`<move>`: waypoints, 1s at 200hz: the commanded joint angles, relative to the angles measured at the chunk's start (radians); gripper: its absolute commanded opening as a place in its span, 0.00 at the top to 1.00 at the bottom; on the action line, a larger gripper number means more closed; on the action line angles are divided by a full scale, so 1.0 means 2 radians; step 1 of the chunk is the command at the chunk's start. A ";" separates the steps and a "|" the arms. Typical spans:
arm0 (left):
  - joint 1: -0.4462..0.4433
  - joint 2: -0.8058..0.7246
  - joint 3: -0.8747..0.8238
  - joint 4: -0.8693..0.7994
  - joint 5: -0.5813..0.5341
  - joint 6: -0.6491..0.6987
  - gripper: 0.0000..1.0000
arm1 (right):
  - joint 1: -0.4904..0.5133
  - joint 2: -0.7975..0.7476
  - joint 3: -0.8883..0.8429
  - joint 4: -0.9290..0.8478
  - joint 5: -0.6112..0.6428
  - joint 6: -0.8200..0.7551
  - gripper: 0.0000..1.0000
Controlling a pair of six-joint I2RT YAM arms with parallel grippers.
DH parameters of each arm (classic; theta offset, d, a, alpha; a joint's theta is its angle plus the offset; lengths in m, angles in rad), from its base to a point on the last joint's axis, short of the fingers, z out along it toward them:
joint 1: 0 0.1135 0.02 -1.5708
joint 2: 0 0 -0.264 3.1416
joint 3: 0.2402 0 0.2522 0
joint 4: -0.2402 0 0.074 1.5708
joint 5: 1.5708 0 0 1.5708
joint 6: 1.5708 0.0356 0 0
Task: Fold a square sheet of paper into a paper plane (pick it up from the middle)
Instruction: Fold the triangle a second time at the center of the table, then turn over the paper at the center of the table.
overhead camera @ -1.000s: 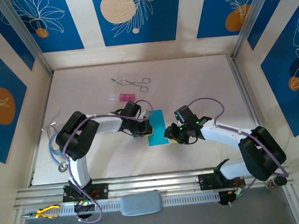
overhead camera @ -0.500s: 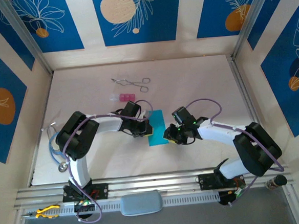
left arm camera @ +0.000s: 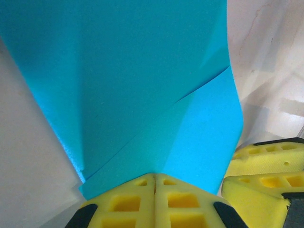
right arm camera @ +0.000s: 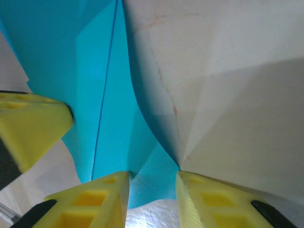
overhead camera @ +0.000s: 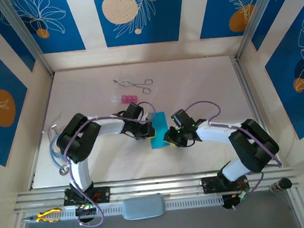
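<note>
At mid-table, the thin creased cyan-blue sheet of paper (overhead camera: 158, 126) sits between two bent, inward-reaching arms; the left gripper (left arm camera: 154, 176) pinches its edge tight, and the right gripper (right arm camera: 152, 177) straddles its other edge, narrowly parted.

Our left gripper (left arm camera: 155, 183) pinches the edge of the sheet of paper (left arm camera: 142, 85), jaws together; across that sheet our right gripper (right arm camera: 153, 190) holds its jaws apart, both elbows bent.
</note>
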 commanded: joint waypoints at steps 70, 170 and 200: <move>-0.002 0.015 0.005 -0.023 0.002 0.008 1.00 | -0.022 0.032 0.009 0.113 -0.078 -0.030 0.49; -0.002 0.016 0.006 -0.024 0.008 0.011 1.00 | -0.058 0.055 0.023 0.120 -0.090 -0.055 0.50; -0.002 0.011 0.008 -0.024 0.007 0.009 1.00 | -0.059 0.065 0.020 0.130 -0.090 -0.047 0.54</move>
